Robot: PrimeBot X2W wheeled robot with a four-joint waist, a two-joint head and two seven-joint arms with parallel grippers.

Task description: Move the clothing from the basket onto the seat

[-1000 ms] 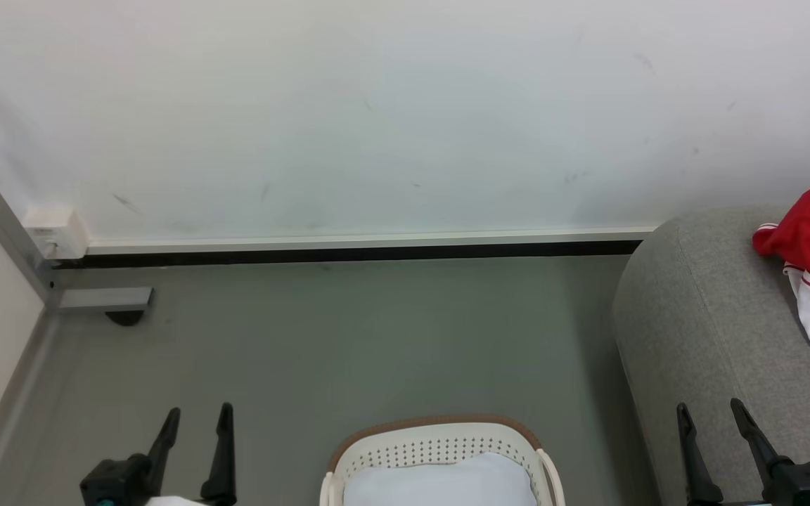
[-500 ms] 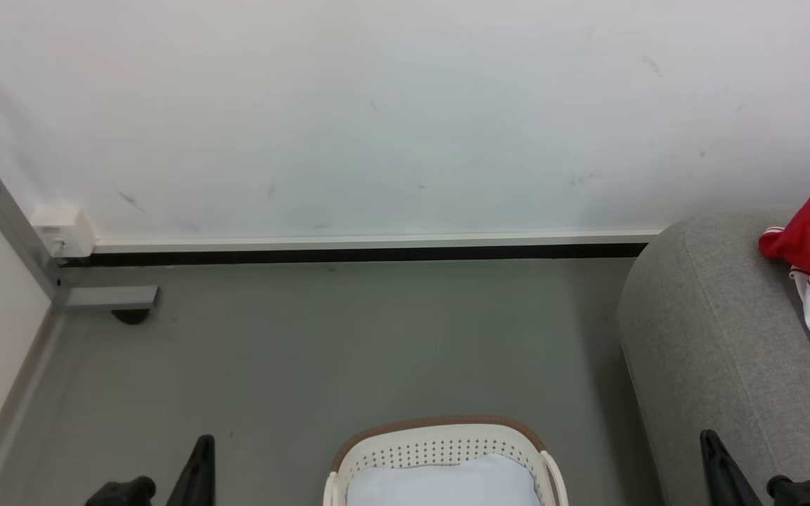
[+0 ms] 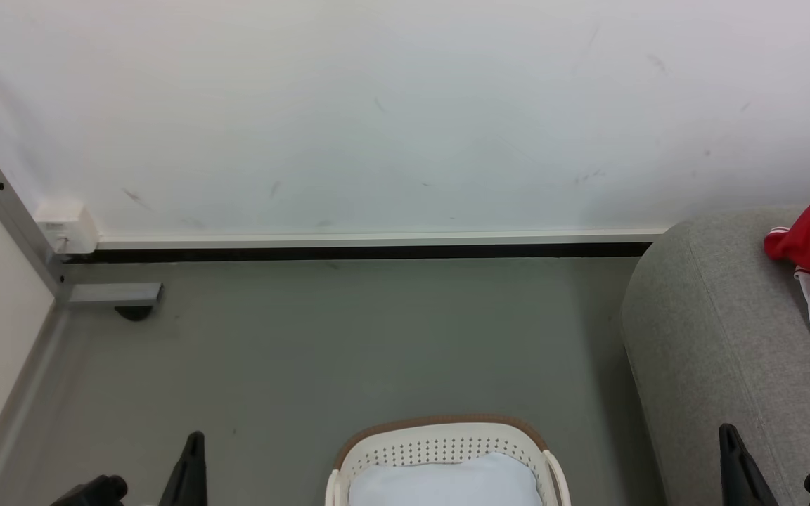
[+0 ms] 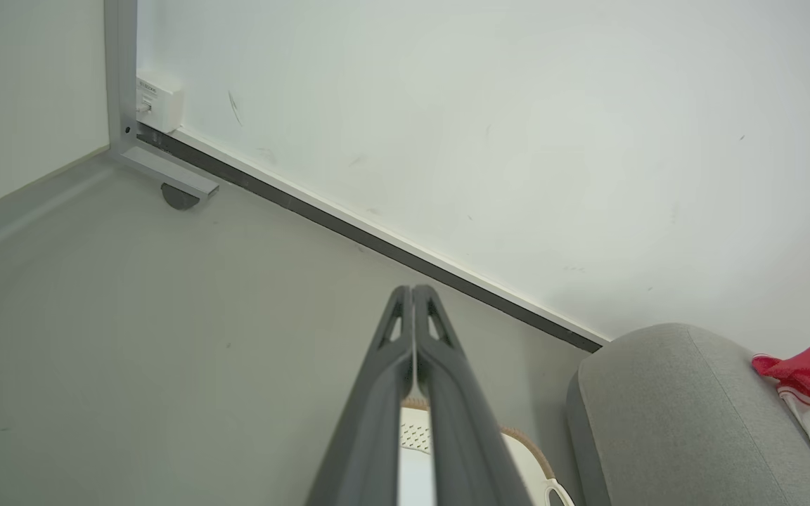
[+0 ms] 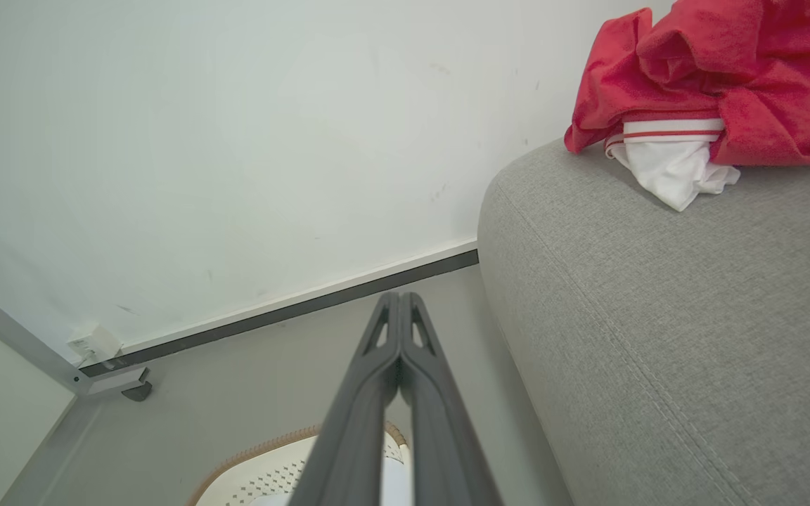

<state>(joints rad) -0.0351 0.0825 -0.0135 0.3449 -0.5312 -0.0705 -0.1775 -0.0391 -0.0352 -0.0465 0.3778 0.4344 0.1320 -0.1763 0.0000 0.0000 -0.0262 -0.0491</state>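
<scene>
Red fleecy clothing [image 5: 714,77] lies crumpled on the rounded grey woven seat [image 5: 693,337]. Perforated cream basket [image 3: 440,444], brown-rimmed, holds a pale pad [image 3: 447,485] on the floor [image 3: 377,337] beside it. Both the left tool [image 4: 413,289] and the right tool [image 5: 399,296] are clenched, fingers touching.

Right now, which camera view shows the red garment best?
The right wrist view: the red garment is large there, folds and white striped cuff clear, lying on the grey sofa. The head view cuts it off at the right edge; the left wrist view shows it small at the right edge.
</scene>
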